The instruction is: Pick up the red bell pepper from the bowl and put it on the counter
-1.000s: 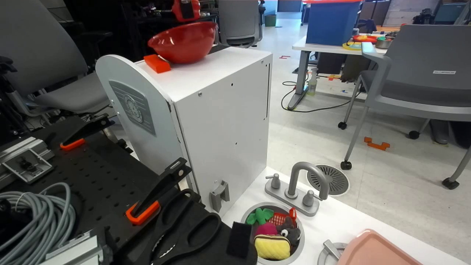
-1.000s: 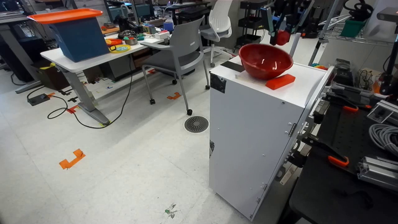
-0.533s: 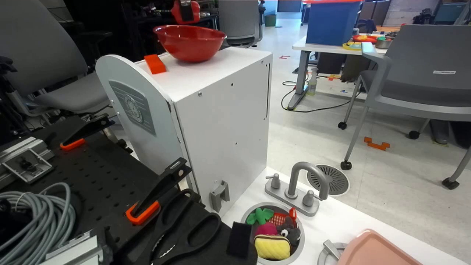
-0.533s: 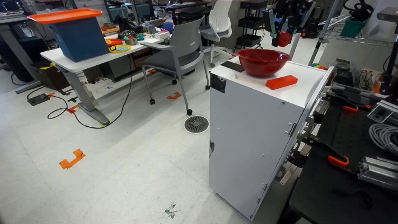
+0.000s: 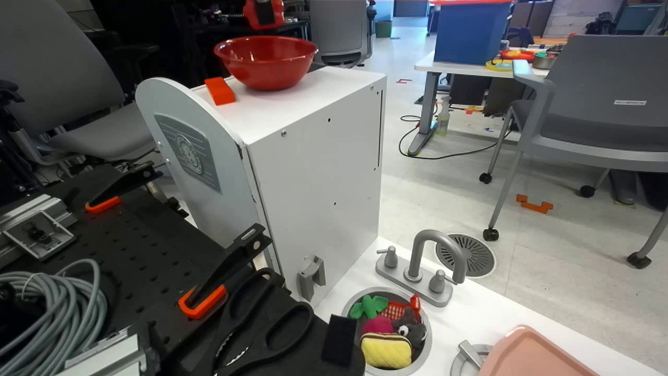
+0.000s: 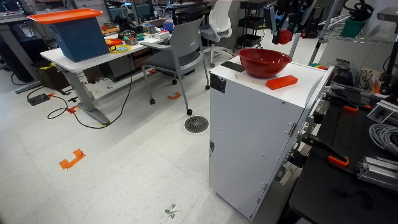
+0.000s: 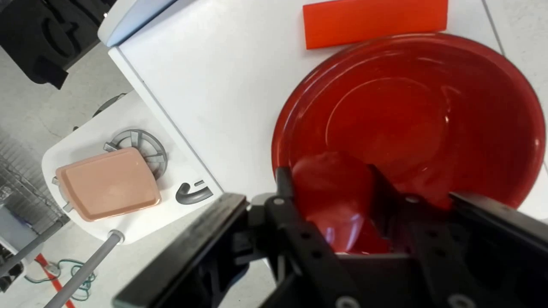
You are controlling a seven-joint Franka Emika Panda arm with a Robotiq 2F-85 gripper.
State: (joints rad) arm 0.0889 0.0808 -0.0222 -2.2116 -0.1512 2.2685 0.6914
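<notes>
A black, two-fingered mechanical tool (image 7: 329, 171) grips a glossy, rounded red bell pepper (image 7: 334, 201) at its tips, the fingers pressed in from opposite sides and parted only by the pepper's width.

Below the tool sits a wide, shallow, glossy red plastic bowl (image 7: 385, 115) with a flared rim; in both exterior views a gap shows between that rim and the pepper, which is held in the air. In the wrist view, the tool and pepper hide part of the bowl, and its round red floor shows beyond the fingertips. The bowl rests on the worktop (image 6: 307, 77), the flat white top of a tall, box-like cabinet (image 6: 248, 140), also below the tool. Just beside the bowl, lower than the tool, lies a bright orange-red rectangular block (image 7: 376, 21); whether bowl and block touch cannot be told.

Left of the tool in the wrist view, and lower than the worktop, a flat, pale pink tray (image 7: 109, 184) with rounded corners partly covers a round grey burner grate (image 7: 135, 139). In an exterior view, well below the tool, a round grey sink basin (image 5: 428, 337) holds soft toys (image 5: 386, 351), one of them yellow, beside a curved grey tap (image 5: 416, 256). Well apart from the tool, in both exterior views, stand a tall blue bin (image 6: 82, 37) with an orange lid (image 6: 67, 15) and a grey chair (image 6: 186, 40).
</notes>
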